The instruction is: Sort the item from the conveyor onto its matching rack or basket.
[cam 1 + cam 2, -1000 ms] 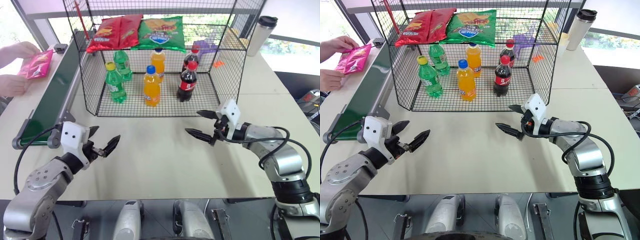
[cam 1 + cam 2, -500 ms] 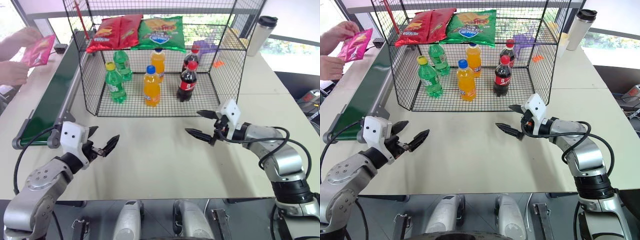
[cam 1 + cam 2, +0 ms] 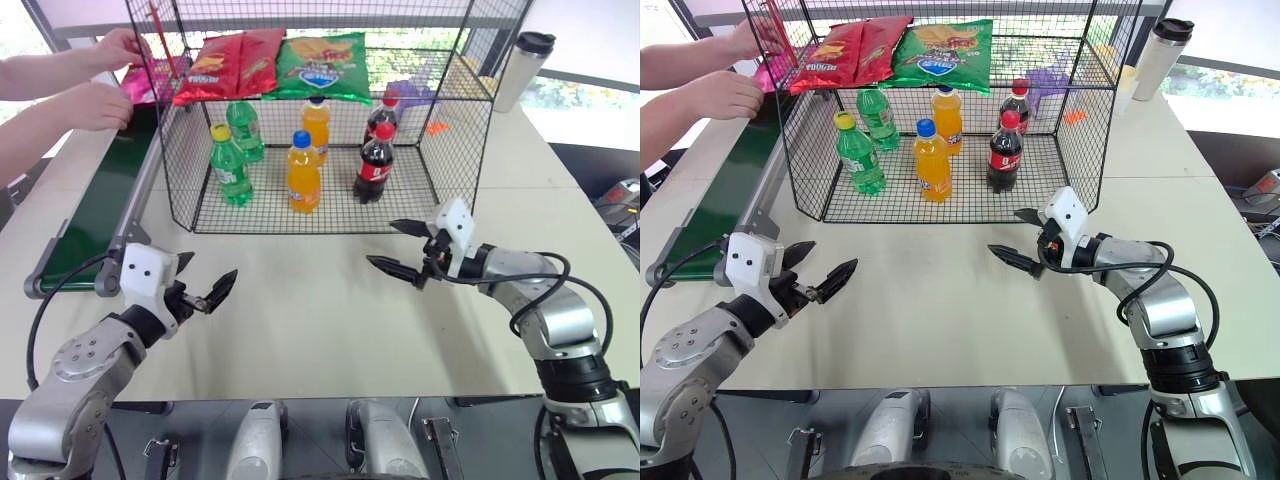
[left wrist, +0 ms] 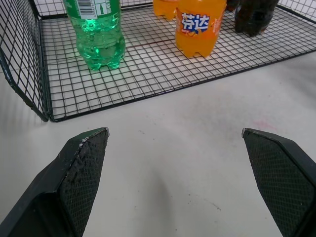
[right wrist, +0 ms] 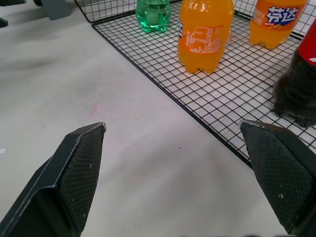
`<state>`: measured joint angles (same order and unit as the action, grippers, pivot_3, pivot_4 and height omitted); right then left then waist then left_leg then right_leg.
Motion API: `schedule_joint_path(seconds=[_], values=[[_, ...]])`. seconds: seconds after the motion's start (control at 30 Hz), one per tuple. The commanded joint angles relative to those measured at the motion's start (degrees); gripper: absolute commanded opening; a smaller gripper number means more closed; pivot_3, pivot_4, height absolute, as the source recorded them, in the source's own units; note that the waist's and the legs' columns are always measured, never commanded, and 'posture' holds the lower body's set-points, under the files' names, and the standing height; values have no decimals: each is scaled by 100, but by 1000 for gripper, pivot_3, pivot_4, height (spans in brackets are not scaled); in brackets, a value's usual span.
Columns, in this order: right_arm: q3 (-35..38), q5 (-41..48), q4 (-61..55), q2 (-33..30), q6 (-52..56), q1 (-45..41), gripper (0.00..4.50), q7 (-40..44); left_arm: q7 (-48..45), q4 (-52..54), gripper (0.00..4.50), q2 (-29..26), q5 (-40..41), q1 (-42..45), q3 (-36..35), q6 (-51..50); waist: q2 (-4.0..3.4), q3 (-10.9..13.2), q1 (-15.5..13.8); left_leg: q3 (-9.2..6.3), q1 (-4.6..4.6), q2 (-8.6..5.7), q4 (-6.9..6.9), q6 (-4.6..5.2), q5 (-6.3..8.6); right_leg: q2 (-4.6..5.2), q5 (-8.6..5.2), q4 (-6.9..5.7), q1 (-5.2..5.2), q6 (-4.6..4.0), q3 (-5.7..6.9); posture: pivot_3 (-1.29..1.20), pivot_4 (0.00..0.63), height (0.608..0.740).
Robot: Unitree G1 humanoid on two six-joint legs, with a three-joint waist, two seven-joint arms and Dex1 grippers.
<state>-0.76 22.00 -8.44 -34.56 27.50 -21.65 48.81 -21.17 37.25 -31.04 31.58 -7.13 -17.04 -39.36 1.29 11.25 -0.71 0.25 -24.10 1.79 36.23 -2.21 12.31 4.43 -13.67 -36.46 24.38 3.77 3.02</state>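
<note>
So the glossy magenta-pink chip bag (image 3: 140,82) is held in a person's hands (image 3: 100,105) at the far end of the long dark-green conveyor belt (image 3: 95,205), right beside the black wire-grid rack (image 3: 455,150). It lies well apart from both grippers, far off to the left. The left gripper (image 3: 205,290) is nearer; the right gripper (image 3: 405,250) is further off. Both sets of jaws are spread wide, nothing gripped. Its long axis can't really be told.
</note>
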Motion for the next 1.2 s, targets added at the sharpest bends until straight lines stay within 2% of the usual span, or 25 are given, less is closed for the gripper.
schedule_joint_path(seconds=[0.03,0.3,0.43,0.47,0.53,0.57,0.63,0.73,0.83,0.97,1.2], values=[[41,-18,53,24,-159,-179,4500,45,10,169,4480,-30,-71,-77,-78,104,0,0,1,0,0,0,0,0,0,0,0,0,0,0,0,0,150,740],[-11,-51,266,22,-221,-356,4500,152,107,330,4480,-14,-148,-229,-157,83,0,0,0,0,0,0,1,0,0,0,0,0,0,0,0,0,150,740],[158,437,194,79,226,-647,4500,304,187,703,4480,-371,-232,-202,-582,-73,0,0,3,-1,1,1,0,0,0,-1,0,0,0,-1,0,0,150,740],[268,782,80,128,531,-787,4500,340,193,816,4480,-626,-485,-207,-811,-3,0,0,10,-2,0,2,0,0,0,-3,1,-2,0,-1,1,0,150,740],[426,1381,-106,212,1034,-1088,4500,401,124,879,4480,-1568,-1860,-527,-1140,588,0,0,37,-2,0,7,-1,0,0,-9,2,-4,5,-5,1,0,150,740],[430,1531,-164,249,1166,-1230,4500,425,-68,831,4480,-2042,-2531,-854,-1345,934,-1,1,54,-1,0,9,-4,0,0,-13,4,-2,6,-8,-1,0,150,740],[340,1573,-215,290,1191,-1414,4500,458,-292,579,4480,-2541,-3416,-1407,-1742,1465,-23,-8,56,2,1,11,-12,0,0,-15,4,0,12,-11,-2,0,150,740],[190,1587,-277,409,1160,-1714,4500,468,-443,-15,4480,-2784,-4462,-2073,-2325,2378,-32,-11,39,14,1,9,-21,1,2,-5,4,17,12,-11,0,0,150,740],[-84,1442,-416,445,1057,-1927,4500,610,-477,-641,4480,-2800,-5152,-2483,-2627,3175,-34,-9,39,16,-13,11,-19,0,3,-2,5,21,26,-13,3,0,150,740],[-290,1264,-466,482,895,-1910,4500,631,-192,-1286,4480,-2832,-5982,-2428,-2358,3575,-32,-9,0,18,-27,11,-20,0,4,4,6,27,32,-14,8,0,150,740],[-383,1053,-473,455,741,-1738,4500,576,-81,-1810,4480,-2706,-6397,-1795,-1859,3732,-29,-11,15,23,-32,11,-19,0,4,13,9,29,34,-10,8,0,150,740]])
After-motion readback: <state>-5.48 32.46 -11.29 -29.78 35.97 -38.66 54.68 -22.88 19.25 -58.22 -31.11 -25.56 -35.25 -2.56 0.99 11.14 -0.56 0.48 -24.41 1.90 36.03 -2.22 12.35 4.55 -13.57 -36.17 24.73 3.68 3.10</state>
